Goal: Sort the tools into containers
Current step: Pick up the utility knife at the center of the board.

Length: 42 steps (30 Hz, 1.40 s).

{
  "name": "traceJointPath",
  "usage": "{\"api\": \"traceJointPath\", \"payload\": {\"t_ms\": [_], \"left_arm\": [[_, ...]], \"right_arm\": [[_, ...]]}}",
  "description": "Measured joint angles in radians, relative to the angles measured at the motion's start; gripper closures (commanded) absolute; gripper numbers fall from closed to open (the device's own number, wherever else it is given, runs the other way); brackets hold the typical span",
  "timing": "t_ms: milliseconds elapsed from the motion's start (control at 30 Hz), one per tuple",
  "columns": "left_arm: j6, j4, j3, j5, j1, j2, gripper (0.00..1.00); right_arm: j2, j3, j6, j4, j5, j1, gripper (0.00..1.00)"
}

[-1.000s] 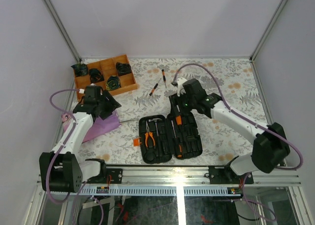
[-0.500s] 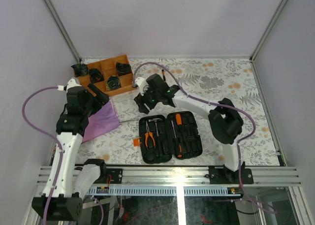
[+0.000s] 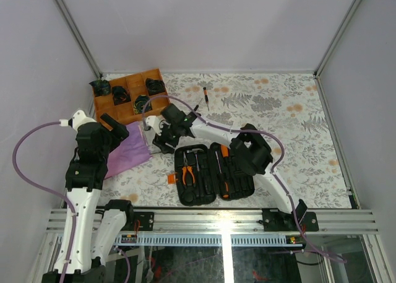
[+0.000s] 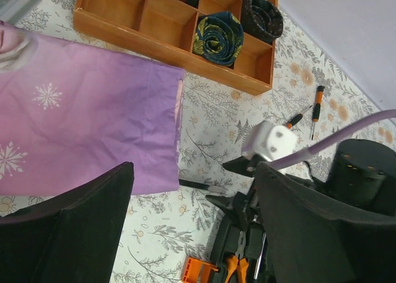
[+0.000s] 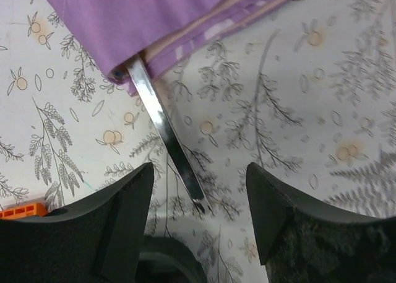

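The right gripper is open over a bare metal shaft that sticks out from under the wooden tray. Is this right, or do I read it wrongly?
One detail is wrong: the metal shaft sticks out from under the purple cloth, not the wooden tray. The right wrist view shows this. The right gripper is indeed open over it.

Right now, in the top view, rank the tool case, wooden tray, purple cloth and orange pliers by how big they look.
1. tool case
2. wooden tray
3. purple cloth, though the left arm hides part of it, so its place is unsure
4. orange pliers
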Motion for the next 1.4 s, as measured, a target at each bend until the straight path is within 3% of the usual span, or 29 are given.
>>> {"api": "traceJointPath", "payload": {"t_ms": [433, 833, 1400], "left_arm": [[0.03, 0.001, -0.009, -0.012, 0.0, -0.037, 0.21], [0.035, 0.0, -0.009, -0.012, 0.0, -0.035, 0.21], [0.038, 0.0, -0.016, -0.011, 0.0, -0.031, 0.21]], "right_arm": [[0.149, 0.201, -0.1, -0.095, 0.032, 0.061, 0.35], [0.18, 0.259, -0.141, -0.126, 0.064, 0.08, 0.69], [0.089, 0.154, -0.143, -0.031, 0.164, 0.018, 0.88]]}}
